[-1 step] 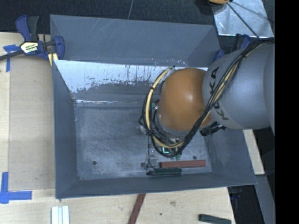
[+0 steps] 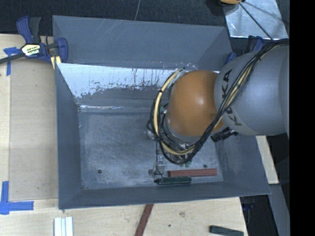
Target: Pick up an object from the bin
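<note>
My gripper (image 2: 158, 169) hangs low over the bin floor near the front wall, under the arm's orange cover. A flat reddish-brown stick (image 2: 193, 172) lies on the floor just to its right, one end close to the gripper. A dark green bar (image 2: 173, 180) lies right below the gripper, along the foot of the front wall, and its left end sits under the gripper's tip. I cannot see whether either thing is in the gripper's grasp.
The arm and its orange cover with yellow and black cables hide the right middle of the bin floor. The left half of the floor is bare scuffed metal. The front wall rises close in front of the two things.
</note>
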`<state>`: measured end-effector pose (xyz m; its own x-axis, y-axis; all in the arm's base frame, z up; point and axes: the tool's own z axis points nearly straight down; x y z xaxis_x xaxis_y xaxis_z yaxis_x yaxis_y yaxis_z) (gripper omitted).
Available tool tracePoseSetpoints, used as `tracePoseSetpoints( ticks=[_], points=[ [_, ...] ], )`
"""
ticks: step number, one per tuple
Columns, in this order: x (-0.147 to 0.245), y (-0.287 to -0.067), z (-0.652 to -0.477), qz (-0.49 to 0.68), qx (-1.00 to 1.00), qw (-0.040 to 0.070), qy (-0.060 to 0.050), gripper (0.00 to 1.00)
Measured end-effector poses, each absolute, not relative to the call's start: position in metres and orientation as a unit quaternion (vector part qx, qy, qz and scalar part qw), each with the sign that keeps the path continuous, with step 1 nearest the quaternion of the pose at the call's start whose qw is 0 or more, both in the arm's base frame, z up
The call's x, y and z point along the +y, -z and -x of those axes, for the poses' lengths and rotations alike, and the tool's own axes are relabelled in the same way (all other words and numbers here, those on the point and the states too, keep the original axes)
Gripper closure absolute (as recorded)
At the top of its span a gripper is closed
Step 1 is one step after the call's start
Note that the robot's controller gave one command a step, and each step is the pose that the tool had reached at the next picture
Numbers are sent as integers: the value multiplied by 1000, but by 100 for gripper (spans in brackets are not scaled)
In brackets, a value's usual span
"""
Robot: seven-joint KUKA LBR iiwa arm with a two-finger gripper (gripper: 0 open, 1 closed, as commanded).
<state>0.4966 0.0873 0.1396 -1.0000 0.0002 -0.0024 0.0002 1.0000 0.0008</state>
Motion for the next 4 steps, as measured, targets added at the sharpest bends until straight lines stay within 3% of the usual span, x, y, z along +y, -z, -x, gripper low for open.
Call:
tracePoseSetpoints(
  ticks=[2,3,4],
  points=[
    [37,-114,-493,136,991,1,0,0],
    [6,-116,-495,161,987,3,0,0],
    [-15,-74,-494,253,967,0,0,100]
  ],
)
